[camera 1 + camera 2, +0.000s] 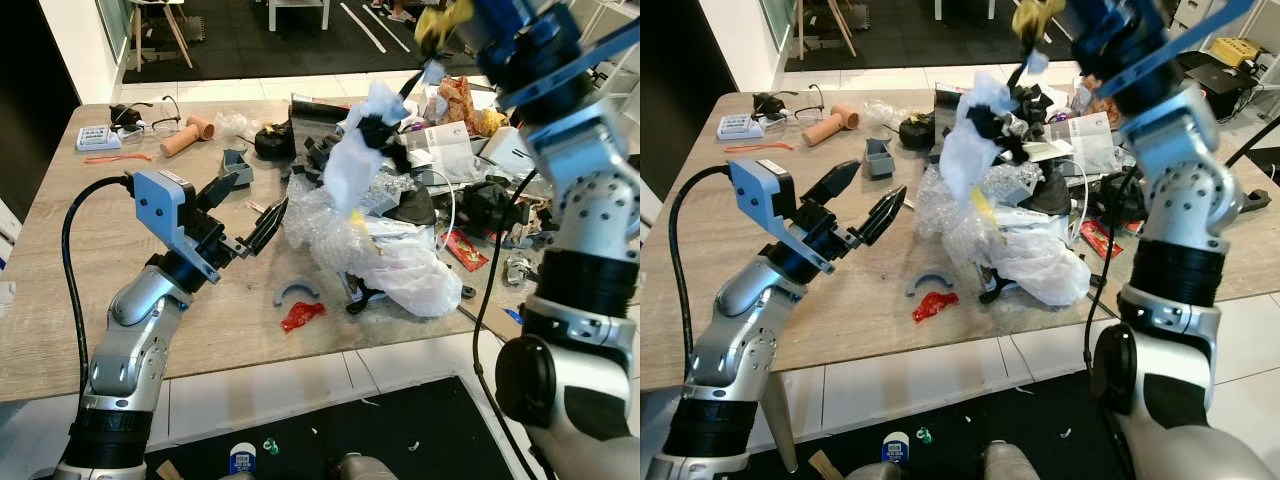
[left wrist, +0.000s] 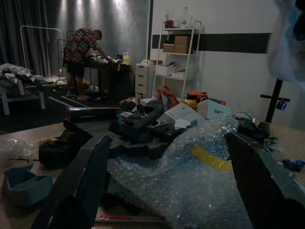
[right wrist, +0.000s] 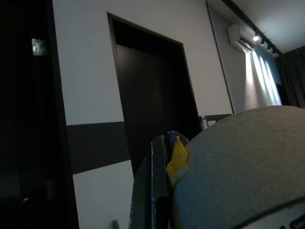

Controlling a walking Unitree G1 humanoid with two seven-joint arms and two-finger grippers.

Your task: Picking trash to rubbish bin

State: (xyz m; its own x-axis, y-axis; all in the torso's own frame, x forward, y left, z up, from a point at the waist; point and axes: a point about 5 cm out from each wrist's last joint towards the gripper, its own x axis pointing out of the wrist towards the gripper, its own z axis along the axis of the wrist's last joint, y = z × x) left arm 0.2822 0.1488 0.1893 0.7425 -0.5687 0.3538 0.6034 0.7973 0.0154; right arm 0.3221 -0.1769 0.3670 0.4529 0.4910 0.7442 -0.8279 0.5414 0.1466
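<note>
My right gripper (image 1: 415,82) is raised high over the cluttered table and is shut on a crumpled white plastic wrap (image 1: 355,150). The wrap hangs down over the pile with black scraps caught in it. A yellow scrap (image 3: 178,160) sits by the closed fingers. My left gripper (image 1: 260,192) is open just above the table, pointing at a heap of bubble wrap (image 1: 320,215) close in front of it. Between its fingers (image 2: 83,186) I see the bubble wrap (image 2: 190,171). A white plastic bag (image 1: 415,275) and a red wrapper (image 1: 302,316) lie near the front edge.
The wooden table (image 1: 90,270) carries a pile of black parts, papers and snack packets at the back right. A grey curved piece (image 1: 297,292), a grey tray (image 1: 236,165), a pink tube (image 1: 187,137) and glasses (image 1: 150,115) lie around. A person (image 2: 78,52) stands far off.
</note>
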